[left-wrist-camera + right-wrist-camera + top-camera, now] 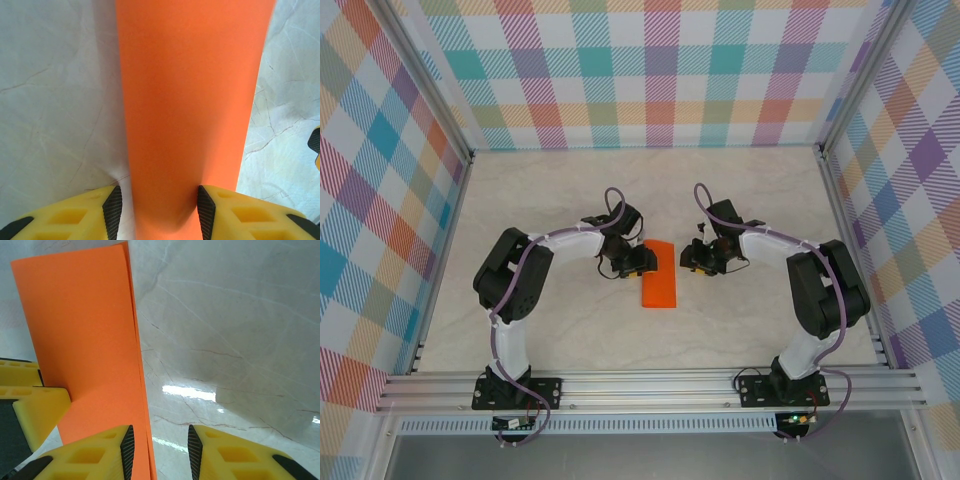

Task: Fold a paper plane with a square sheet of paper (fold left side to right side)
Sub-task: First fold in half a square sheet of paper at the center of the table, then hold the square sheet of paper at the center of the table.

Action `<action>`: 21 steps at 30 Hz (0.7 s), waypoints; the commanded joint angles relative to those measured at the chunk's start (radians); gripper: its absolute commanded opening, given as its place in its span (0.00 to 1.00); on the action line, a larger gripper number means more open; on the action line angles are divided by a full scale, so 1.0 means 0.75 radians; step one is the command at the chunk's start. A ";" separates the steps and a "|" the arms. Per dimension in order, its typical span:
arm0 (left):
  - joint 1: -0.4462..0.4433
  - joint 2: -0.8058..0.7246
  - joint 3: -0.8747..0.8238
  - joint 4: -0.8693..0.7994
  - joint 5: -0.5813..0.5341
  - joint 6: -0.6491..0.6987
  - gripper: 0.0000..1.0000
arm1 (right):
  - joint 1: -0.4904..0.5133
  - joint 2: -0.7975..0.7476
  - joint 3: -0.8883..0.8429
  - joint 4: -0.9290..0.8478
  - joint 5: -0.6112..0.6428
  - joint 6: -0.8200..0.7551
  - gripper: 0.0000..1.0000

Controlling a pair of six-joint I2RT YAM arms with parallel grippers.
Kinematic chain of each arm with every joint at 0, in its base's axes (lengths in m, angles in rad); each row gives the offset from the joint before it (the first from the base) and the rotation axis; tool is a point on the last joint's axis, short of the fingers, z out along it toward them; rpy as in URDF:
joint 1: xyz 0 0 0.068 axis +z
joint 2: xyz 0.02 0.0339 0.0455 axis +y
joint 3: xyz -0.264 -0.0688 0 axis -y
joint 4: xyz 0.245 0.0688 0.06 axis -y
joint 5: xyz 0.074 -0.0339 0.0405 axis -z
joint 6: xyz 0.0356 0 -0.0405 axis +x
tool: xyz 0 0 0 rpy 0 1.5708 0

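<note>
Marble tabletop (55, 100) — orange sheet (190, 110) folded, ends cropped; left fingers (112, 210) spread over it, right fingers (127, 450) parted, empty.

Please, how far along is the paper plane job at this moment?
Done: the square sheet of paper already lies as a narrow rectangle, folded in half; the right wrist view shows two layers at its edge. In hand: the left pincer straddles it, open, and the right pincer stands open over that layered edge. Left: there is no point and no wings yet, so the dart folds remain.
</note>
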 commanded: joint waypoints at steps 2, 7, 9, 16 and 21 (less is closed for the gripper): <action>-0.027 0.037 0.023 -0.041 -0.013 -0.003 0.47 | 0.008 -0.030 -0.019 -0.008 -0.031 0.005 0.36; -0.031 0.048 0.026 -0.041 -0.012 -0.016 0.47 | 0.009 -0.033 -0.019 -0.007 -0.033 0.006 0.36; -0.032 0.053 0.029 -0.044 -0.012 -0.020 0.47 | 0.013 -0.035 -0.020 -0.003 -0.039 0.011 0.35; -0.034 0.064 0.043 -0.055 -0.023 -0.022 0.47 | 0.023 -0.037 -0.027 0.013 -0.054 0.024 0.33; -0.038 0.072 0.044 -0.060 -0.022 -0.014 0.47 | 0.029 -0.036 -0.025 0.015 -0.056 0.028 0.32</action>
